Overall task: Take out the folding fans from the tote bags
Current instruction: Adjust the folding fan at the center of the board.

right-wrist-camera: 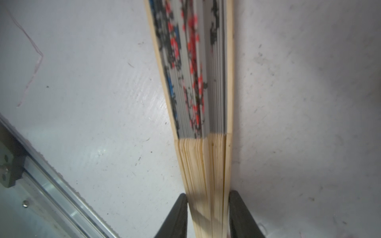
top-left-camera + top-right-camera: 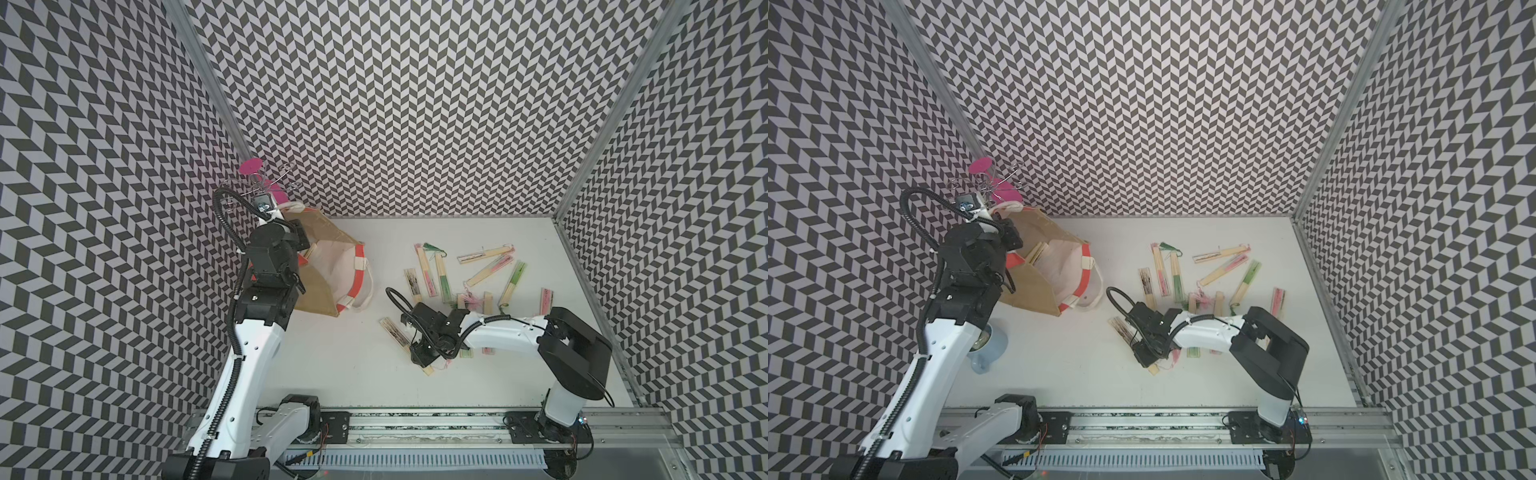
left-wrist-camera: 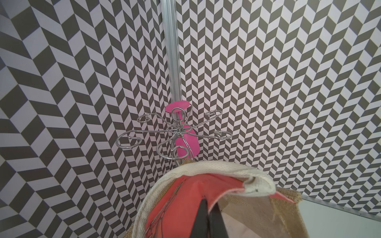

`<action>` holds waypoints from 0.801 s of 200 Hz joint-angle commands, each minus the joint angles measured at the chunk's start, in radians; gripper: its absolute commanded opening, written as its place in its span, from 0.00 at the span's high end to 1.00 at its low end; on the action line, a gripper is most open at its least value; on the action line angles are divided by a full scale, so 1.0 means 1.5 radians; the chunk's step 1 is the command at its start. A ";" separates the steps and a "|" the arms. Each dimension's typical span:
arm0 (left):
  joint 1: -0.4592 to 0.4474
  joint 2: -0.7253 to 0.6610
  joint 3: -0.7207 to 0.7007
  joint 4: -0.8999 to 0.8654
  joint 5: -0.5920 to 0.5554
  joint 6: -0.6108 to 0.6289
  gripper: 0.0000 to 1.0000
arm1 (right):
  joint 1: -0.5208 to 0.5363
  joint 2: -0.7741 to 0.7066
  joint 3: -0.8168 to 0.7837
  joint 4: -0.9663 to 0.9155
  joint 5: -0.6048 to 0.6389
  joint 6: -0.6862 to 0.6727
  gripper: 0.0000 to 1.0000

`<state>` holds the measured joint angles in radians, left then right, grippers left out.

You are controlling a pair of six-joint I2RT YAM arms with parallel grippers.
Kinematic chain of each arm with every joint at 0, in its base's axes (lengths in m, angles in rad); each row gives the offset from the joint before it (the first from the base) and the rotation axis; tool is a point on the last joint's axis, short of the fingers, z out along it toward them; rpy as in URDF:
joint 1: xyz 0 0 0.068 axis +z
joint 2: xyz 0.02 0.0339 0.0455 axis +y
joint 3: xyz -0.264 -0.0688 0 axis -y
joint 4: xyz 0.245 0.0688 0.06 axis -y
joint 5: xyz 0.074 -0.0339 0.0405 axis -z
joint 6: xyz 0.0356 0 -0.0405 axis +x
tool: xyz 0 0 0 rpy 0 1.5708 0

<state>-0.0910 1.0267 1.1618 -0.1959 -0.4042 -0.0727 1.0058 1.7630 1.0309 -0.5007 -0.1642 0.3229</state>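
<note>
Bamboo sticks of one black-inked fan sit clamped between the right jaws, the fan lying flat on the white surface to the right of the tote bag. Other folding fans lie scattered farther right of the bag, well apart from it; a couple more fans show inside its open mouth. Tilted over, the bag has its red-orange rim pinched tight in the left jaws. Behind the bag stands a chrome wire stand with pink discs.
</note>
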 commanded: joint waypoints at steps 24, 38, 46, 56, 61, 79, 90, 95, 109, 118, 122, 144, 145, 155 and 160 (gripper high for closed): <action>0.002 -0.022 0.016 0.049 0.003 -0.011 1.00 | 0.008 0.008 -0.002 0.012 0.027 0.012 0.70; 0.002 -0.022 0.016 0.050 0.005 -0.012 1.00 | 0.020 0.017 0.005 -0.001 0.048 0.015 0.66; 0.002 -0.020 0.016 0.050 0.006 -0.013 1.00 | 0.026 0.020 0.010 -0.008 0.054 0.015 0.61; 0.002 -0.020 0.016 0.051 0.007 -0.012 1.00 | 0.030 0.018 0.011 -0.006 0.045 0.014 0.59; 0.002 -0.020 0.016 0.051 0.008 -0.013 1.00 | 0.030 0.016 0.010 -0.002 0.034 0.014 0.59; 0.002 -0.020 0.016 0.051 0.010 -0.013 1.00 | 0.030 0.002 0.008 0.017 -0.020 0.013 0.59; 0.002 -0.022 0.016 0.051 0.010 -0.013 1.00 | 0.029 -0.008 0.009 0.028 -0.048 0.015 0.59; 0.002 -0.022 0.016 0.050 0.010 -0.013 1.00 | 0.029 -0.012 0.011 0.030 -0.059 0.014 0.59; 0.002 -0.024 0.016 0.049 0.010 -0.013 1.00 | 0.028 -0.020 0.015 0.036 -0.080 0.013 0.58; 0.002 -0.025 0.015 0.050 0.010 -0.013 1.00 | 0.027 -0.022 0.015 0.040 -0.089 0.013 0.58; 0.002 -0.025 0.015 0.049 0.010 -0.013 1.00 | 0.026 -0.022 0.015 0.041 -0.091 0.013 0.58; 0.002 -0.025 0.016 0.049 0.011 -0.013 1.00 | 0.023 -0.016 0.015 0.033 -0.062 0.019 0.60; 0.002 -0.025 0.015 0.050 0.011 -0.013 1.00 | 0.023 -0.015 0.015 0.032 -0.060 0.019 0.60; 0.002 -0.025 0.015 0.051 0.011 -0.014 1.00 | 0.022 -0.010 0.015 0.023 -0.035 0.023 0.62; 0.002 -0.024 0.014 0.050 0.011 -0.015 1.00 | 0.021 -0.006 0.014 0.019 -0.025 0.025 0.62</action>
<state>-0.0910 1.0206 1.1618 -0.1959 -0.3946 -0.0738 1.0439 1.7657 1.0386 -0.4774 -0.2535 0.3450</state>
